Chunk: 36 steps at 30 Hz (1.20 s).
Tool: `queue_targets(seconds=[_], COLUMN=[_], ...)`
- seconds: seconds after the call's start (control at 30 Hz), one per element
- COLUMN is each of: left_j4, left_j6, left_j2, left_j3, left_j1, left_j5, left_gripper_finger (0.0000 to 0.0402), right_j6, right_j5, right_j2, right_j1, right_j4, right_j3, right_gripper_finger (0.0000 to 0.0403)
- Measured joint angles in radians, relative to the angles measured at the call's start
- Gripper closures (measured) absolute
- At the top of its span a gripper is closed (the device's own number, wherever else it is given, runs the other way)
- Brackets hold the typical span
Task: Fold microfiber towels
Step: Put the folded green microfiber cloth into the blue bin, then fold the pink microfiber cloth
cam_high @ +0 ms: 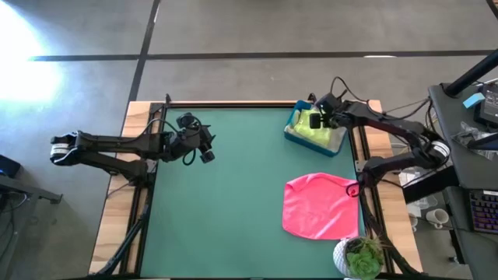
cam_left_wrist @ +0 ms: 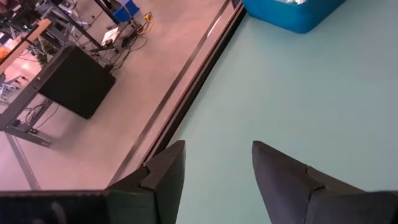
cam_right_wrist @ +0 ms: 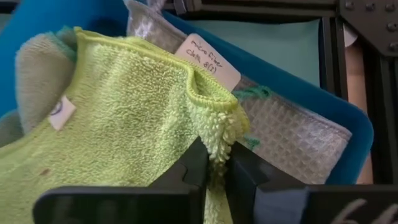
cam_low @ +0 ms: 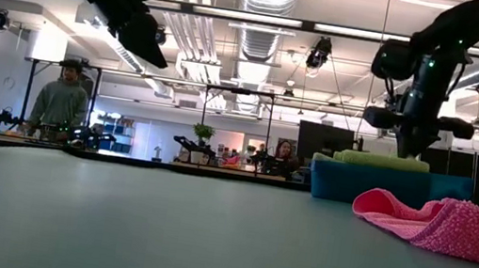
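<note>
Teal surface [cam_high: 226,202] lies mostly bare. On the left, the left gripper [cam_left_wrist: 216,168] hangs above it, fingers wide, waiting. Further right, the hot pink towel [cam_high: 320,206] sprawls rumpled, likely next for folding. Over the blue bin [cam_high: 311,140], the right gripper [cam_right_wrist: 214,169] pinches the lime green towel [cam_right_wrist: 124,118] by its edge, seemingly to lift it out.

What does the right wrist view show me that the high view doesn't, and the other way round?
Right wrist only: the right gripper pinching a fold of the lime green towel, a white label on it, and a grey waffle cloth beneath. High only: the pink towel spread on the mat, the left gripper waiting open, and a potted plant. Both: the blue bin holding the towels.
</note>
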Motion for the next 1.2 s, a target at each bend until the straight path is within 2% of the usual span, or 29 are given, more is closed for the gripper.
queue_targets(seconds=[0.43,0.57,0.7,0.8,0.93,1.2], left_j4=[0.017,0.021,0.084,0.102,0.096,0.095], left_j6=[0.000,0.000,-0.001,-0.001,-0.001,-0.001], left_j2=[0.000,0.001,0.001,0.001,0.001,0.001], left_j3=[0.003,0.020,0.022,0.021,0.019,0.013], left_j1=[0.000,0.000,0.000,0.000,0.000,-0.001], left_j5=[0.000,0.021,0.101,0.126,0.127,0.157], left_gripper_finger=[0.0230,0.0230,0.0230,0.0230,0.0230,0.0230], right_j6=[-0.045,-0.038,0.031,0.090,0.186,0.346], right_j5=[-0.014,-0.126,-0.303,-0.399,-0.410,-0.284], right_j2=[-0.115,-0.177,-0.243,-0.280,-0.302,-0.252], right_j1=[-0.002,-0.002,0.028,0.099,0.261,0.613], right_j4=[-0.025,-0.064,-0.064,-0.070,-0.069,-0.070], right_j3=[0.068,0.098,0.103,0.103,0.103,0.102], right_gripper_finger=[0.0277,0.0259,0.0256,0.0260,0.0274,0.0306])
